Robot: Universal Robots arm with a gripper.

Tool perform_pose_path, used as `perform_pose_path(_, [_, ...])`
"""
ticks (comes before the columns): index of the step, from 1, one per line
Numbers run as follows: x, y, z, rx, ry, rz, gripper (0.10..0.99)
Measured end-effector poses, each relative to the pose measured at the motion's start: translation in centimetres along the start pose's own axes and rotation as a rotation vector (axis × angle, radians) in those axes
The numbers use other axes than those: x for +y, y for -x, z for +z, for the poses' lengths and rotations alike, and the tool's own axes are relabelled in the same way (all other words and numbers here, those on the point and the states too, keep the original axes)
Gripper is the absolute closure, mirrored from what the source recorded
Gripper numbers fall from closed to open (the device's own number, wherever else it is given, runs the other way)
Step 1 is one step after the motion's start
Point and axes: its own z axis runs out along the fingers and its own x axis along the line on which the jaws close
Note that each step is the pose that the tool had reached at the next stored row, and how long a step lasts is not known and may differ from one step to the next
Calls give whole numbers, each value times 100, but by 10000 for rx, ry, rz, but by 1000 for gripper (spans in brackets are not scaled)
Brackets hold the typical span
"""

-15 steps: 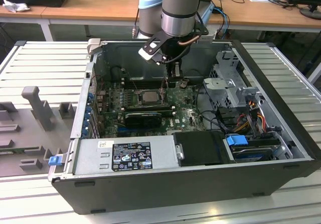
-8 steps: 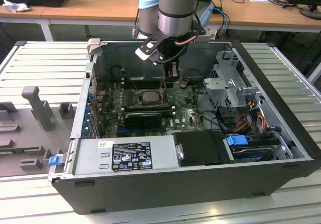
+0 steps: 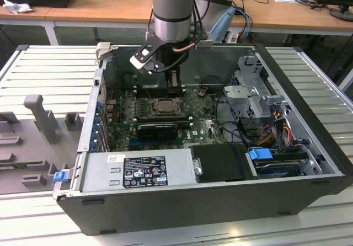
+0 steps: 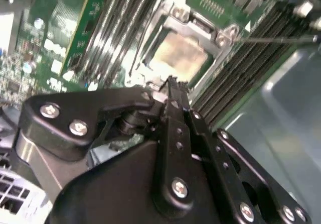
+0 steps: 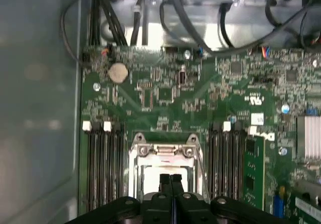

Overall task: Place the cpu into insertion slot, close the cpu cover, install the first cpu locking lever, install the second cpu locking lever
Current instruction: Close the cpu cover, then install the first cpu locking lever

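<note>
Gripper point(image 5: 171, 177) fingers are pressing together, gripping nothing, hanging just above the socket in both wrist views. The open computer case point(image 3: 298, 163) is lying on a slatted table point(image 3: 44, 64), holding the green motherboard point(image 5: 165, 93). Mid-board, between the memory slot rows, the socket is holding the cpu point(image 4: 179, 58), with the cpu cover point(image 4: 200, 25) framing it. The arm point(image 3: 172, 9) is reaching straight down near the case's far edge.
</note>
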Motion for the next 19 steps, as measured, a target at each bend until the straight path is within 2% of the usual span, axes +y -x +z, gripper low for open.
perform_pose_path(4, [-36,1,85,13,-7,-238,980])
perform_pose_path(6, [-46,1,101,16,-9,-297,980])
perform_pose_path(16, [-123,1,97,18,-11,-329,980])
perform_pose_path(19, [-122,0,64,-28,-11,-329,980])
